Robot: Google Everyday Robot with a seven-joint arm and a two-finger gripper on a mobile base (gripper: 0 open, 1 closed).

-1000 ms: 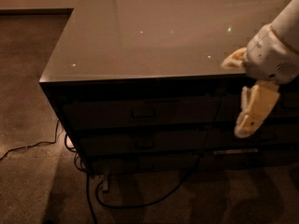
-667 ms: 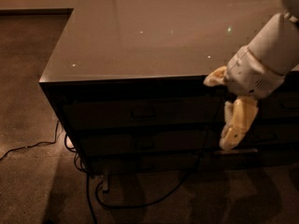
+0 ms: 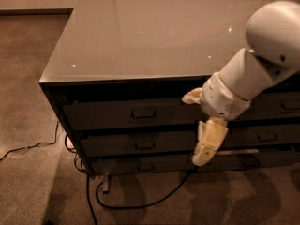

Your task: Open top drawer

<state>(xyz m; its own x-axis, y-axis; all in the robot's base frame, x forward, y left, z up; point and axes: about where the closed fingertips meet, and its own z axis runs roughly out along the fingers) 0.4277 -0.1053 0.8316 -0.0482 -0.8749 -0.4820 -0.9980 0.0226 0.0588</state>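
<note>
A black cable [image 3: 140,205] loops on the floor below the handle [image 3: 144,113]. That handle sits mid-front on the top drawer [image 3: 98,115], which looks fully shut, so the whole pull is left to do. The claw [image 3: 192,130] hangs right of the handle, clear of it, fingers spread apart and empty. The arm [image 3: 262,55] slants down over the glossy worktop [image 3: 140,41].

The brown floor [image 3: 28,102] carries the bench [image 3: 140,46]. A dark cable [image 3: 140,206] loops over the floor at its foot, and a thinner cable [image 3: 28,147] trails left. My jaws hang spread apart before the bench's front, clear of the floor.
</note>
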